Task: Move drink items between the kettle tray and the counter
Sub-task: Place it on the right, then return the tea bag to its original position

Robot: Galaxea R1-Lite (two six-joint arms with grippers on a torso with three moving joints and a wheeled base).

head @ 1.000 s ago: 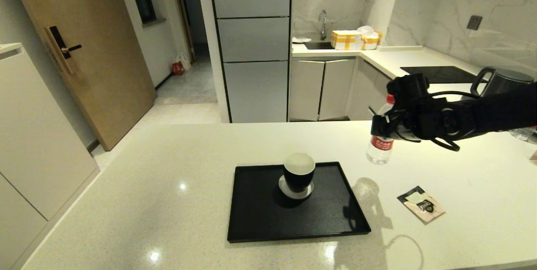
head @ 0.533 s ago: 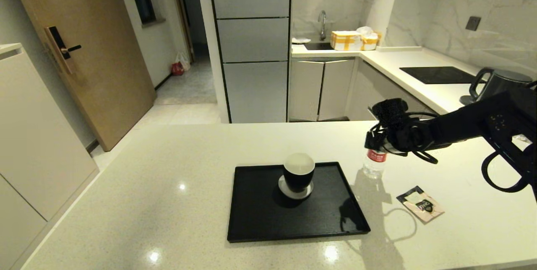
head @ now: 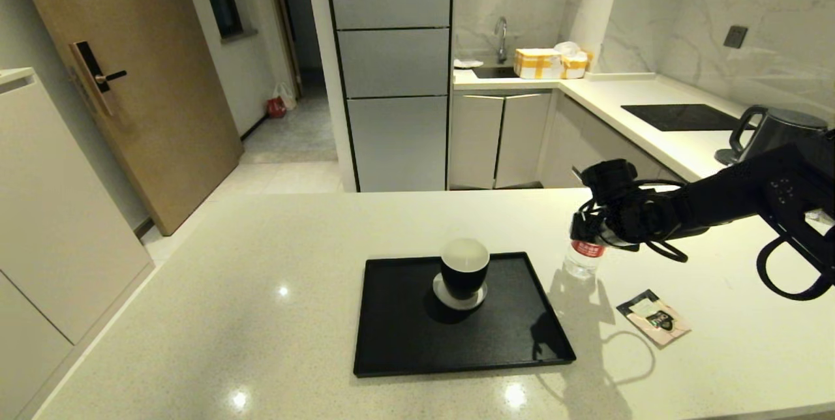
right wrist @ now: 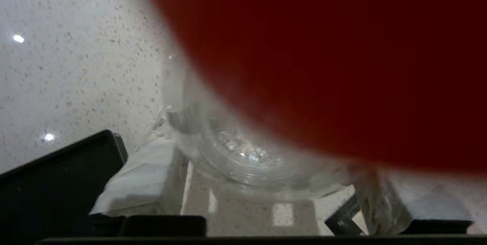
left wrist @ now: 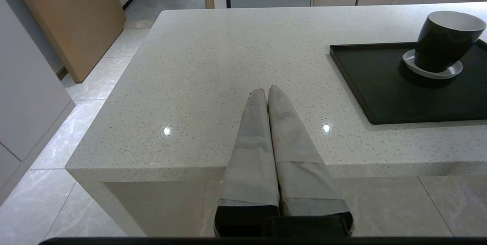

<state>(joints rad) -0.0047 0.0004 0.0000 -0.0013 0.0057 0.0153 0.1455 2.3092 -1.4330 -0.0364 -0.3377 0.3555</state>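
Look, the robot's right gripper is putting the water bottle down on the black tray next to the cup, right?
Not quite. The head view shows the right gripper holding the water bottle over the counter, just beside the black tray, not on it. Only the cup sits on the tray.

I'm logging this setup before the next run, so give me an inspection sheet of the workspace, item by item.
Surface: pale speckled counter, glossy with light glints.
Job's things: water bottle upright on the counter just right of the black tray; tea sachet flat on the counter, further right.
Clutter: black cup on a grey coaster, on the tray.
Grippers: right gripper at the bottle's top, jaws around it; left gripper with jaws shut, parked at the counter's near edge, left of the tray.
Cables: black loops along the right arm.
Surroundings: kettle, cooktop, sink tap, wooden door.
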